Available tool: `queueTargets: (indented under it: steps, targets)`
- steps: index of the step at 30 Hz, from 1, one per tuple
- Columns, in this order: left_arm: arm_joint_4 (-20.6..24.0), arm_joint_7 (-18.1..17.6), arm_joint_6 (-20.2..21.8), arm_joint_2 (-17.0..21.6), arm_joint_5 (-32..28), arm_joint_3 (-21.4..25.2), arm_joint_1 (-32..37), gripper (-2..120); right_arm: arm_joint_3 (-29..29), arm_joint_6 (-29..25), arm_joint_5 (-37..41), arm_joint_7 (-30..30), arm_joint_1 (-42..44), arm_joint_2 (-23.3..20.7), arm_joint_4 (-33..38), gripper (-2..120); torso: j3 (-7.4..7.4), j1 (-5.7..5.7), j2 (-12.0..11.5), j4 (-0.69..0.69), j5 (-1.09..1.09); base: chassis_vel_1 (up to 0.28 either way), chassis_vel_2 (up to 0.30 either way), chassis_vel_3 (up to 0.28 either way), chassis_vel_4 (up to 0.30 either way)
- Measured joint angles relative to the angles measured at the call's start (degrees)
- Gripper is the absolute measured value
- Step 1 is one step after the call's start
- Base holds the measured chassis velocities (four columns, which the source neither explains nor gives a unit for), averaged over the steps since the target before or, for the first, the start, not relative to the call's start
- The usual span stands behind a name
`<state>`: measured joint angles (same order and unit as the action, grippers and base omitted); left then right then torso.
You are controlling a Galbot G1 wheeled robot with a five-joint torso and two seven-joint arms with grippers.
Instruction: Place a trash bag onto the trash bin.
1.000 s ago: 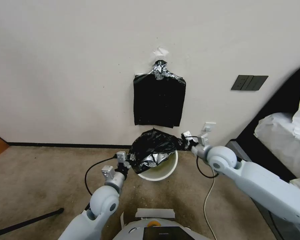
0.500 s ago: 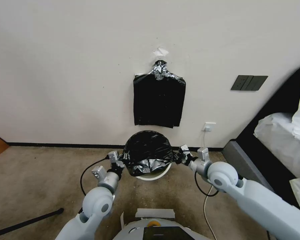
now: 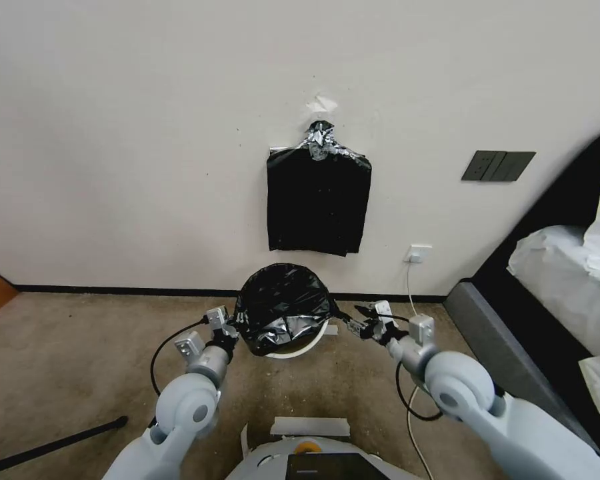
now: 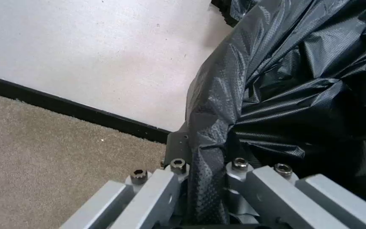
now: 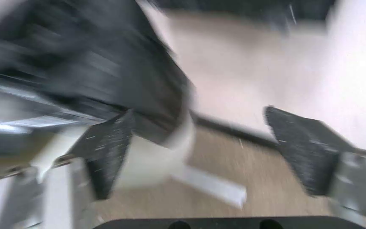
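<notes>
- The trash bag (image 3: 283, 307) is draped over the top of the trash bin (image 3: 293, 349), which stands on the carpet by the wall.
- The left gripper (image 3: 230, 327) is pinching the bag's left edge.
- The right gripper (image 3: 360, 320), jaws spread wide and holding nothing, sits just beside the bin's right side.

My head cam looks forward and down from well back, facing the wall (image 3: 147, 133) and carpet (image 3: 80, 347). My left wrist cam sits right up against the trash bag (image 4: 301, 79), facing that same wall. Right wrist cam's close too, blurry. All three share bag, wall, carpet.
</notes>
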<state>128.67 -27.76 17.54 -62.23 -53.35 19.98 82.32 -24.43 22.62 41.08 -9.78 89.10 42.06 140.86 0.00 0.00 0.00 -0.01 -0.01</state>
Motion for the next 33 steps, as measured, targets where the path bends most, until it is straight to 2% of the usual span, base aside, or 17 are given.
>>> queueTargets:
  steps: [1, 2, 3, 5, 6, 8, 15, 17, 18, 21, 23, 25, 26, 30, 31, 33]
  targets:
    - [0.0, -0.3, 0.4, 0.1, -0.2, -0.1, -0.2, 1, -0.1, -1.6, -4.3, 2.8, 2.7, 0.1, 1.3, 92, 0.0, 0.0, 0.0, 0.01, 0.0, 0.0, 0.0, 0.0, 0.0]
    - [0.0, -0.3, 0.4, 0.1, -0.2, -0.1, -0.2, 1, -0.1, -1.6, -4.3, 2.8, 2.7, 0.1, 1.3, 92, 0.0, 0.0, 0.0, 0.01, 0.0, 0.0, 0.0, 0.0, 0.0]
    - [0.1, -0.8, 0.9, 0.3, -0.4, -0.3, -0.4, 1, 0.3, -3.6, -9.5, 5.8, 5.3, 0.2, 2.3, 98, 0.0, 0.0, 0.0, -0.01, 0.0, 0.0, 0.0, 0.0, 0.0]
    - [0.8, -1.5, 2.1, 0.4, -0.8, -0.7, -0.4, 1, 2.4, -6.7, -18.2, 9.8, 8.1, 0.3, 2.6, 100, 0.0, 0.0, 0.0, 0.0, 0.02, 0.0, 0.0, 0.0, 0.0]
    - [0.8, -1.5, 2.1, 0.4, -0.8, -0.7, -0.4, 1, 2.4, -6.7, -18.2, 9.8, 8.1, 0.3, 2.6, 100, 0.0, 0.0, 0.0, 0.0, 0.02, 0.0, 0.0, 0.0, 0.0]
    - [1.7, -2.2, 3.2, 0.5, -0.9, -1.2, -0.1, 1, 4.8, -9.4, -26.0, 11.7, 8.5, 0.4, 1.9, 100, 0.0, 0.0, 0.0, 0.01, 0.02, 0.0, 0.0, 0.0, 0.0]
    - [3.2, -3.3, 5.2, 0.4, -0.7, -2.5, 0.6, 1, 8.5, -11.4, -34.1, 13.5, 7.4, 0.4, 0.6, 99, 0.0, 0.0, 0.0, 0.01, 0.01, 0.0, 0.0, 0.0, 0.0]
    - [3.4, -3.5, 5.5, 0.5, -0.6, -2.8, 0.5, 1, 9.3, -12.2, -36.2, 14.0, 6.6, 0.2, -0.3, 90, 0.0, 0.0, 0.0, 0.01, 0.02, 0.0, 0.0, 0.0, 0.0]
    - [3.4, -3.5, 5.5, 0.5, -0.6, -2.8, 0.5, 1, 9.3, -12.2, -36.2, 14.0, 6.6, 0.2, -0.3, 90, 0.0, 0.0, 0.0, 0.01, 0.02, 0.0, 0.0, 0.0, 0.0]
    - [3.5, -3.6, 5.8, 0.5, -0.5, -3.3, 0.3, 1, 10.4, -13.0, -38.4, 14.4, 5.3, 0.0, -1.3, 75, 0.0, 0.0, 0.0, 0.01, 0.02, 0.0, 0.0, 0.0, 0.0]
    - [3.5, -3.7, 5.8, 0.4, -0.5, -3.4, 0.2, 1, 10.7, -13.2, -38.7, 14.6, 5.0, -0.1, -1.4, 71, 0.0, 0.0, 0.0, 0.01, 0.01, 0.0, 0.0, 0.0, 0.0]
    - [3.5, -3.7, 5.9, 0.2, -0.4, -3.7, 0.2, 1, 11.0, -13.6, -39.3, 14.7, 4.6, -0.2, -1.7, 61, 0.0, 0.0, 0.0, 0.01, 0.02, 0.0, 0.0, 0.0, 0.0]
    - [3.5, -3.7, 5.9, 0.2, -0.4, -3.7, 0.2, 1, 11.0, -13.6, -39.3, 14.7, 4.6, -0.2, -1.7, 61, 0.0, 0.0, 0.0, 0.01, 0.02, 0.0, 0.0, 0.0, 0.0]
    - [3.4, -3.7, 6.0, 0.1, -0.2, -3.9, 0.1, 1, 11.3, -14.4, -39.6, 14.7, 4.3, -0.4, -1.8, 42, 0.0, 0.0, 0.0, 0.0, 0.01, 0.0, 0.0, 0.0, 0.0]
    - [3.4, -3.7, 6.0, 0.1, -0.2, -3.9, 0.1, 1, 11.3, -14.4, -39.6, 14.7, 4.3, -0.4, -1.8, 42, 0.0, 0.0, 0.0, 0.0, 0.01, 0.0, 0.0, 0.0, 0.0]
    - [3.4, -3.7, 6.0, 0.1, -0.1, -4.0, 0.1, 1, 11.4, -14.9, -39.8, 15.1, 4.3, -0.5, -1.8, 34, 0.01, 0.0, 0.0, 0.0, 0.01, 0.0, 0.0, 0.0, 0.0]
